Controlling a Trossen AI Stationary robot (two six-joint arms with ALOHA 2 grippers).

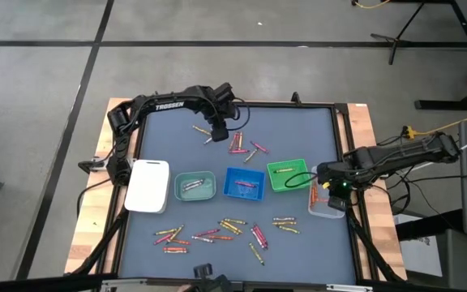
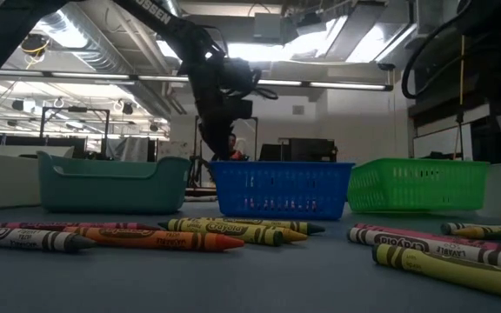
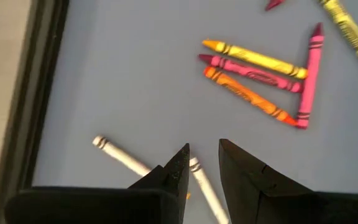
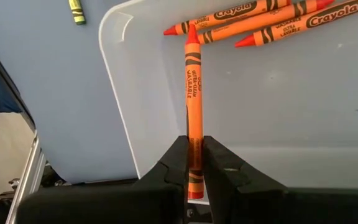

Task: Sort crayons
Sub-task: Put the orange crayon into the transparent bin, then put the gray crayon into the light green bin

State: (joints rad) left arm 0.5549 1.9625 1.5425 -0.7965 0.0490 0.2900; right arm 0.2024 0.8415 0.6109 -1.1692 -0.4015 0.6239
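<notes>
1. Crayons are what I am sorting, and many lie loose on the blue mat in front of the trays.
2. More loose ones sit near the far edge, behind the trays.
3. Some are put away. The teal tray holds a few pale ones, the blue tray has a couple, and the green tray has some too.
4. I see nothing in the white tray.
5. My right gripper is pinching an orange crayon. Its tip points into the clear tray at the mat's right edge.
6. Three orange ones lie in that clear tray.
7. My left gripper is at the far side, right over a white crayon. Its fingers are a little apart, with the crayon between them, and I think they hold nothing yet.
8. Another white crayon lies just beside that one.
9. I think less than half is done. I should drop the orange one next, then pick up the white one.
</notes>
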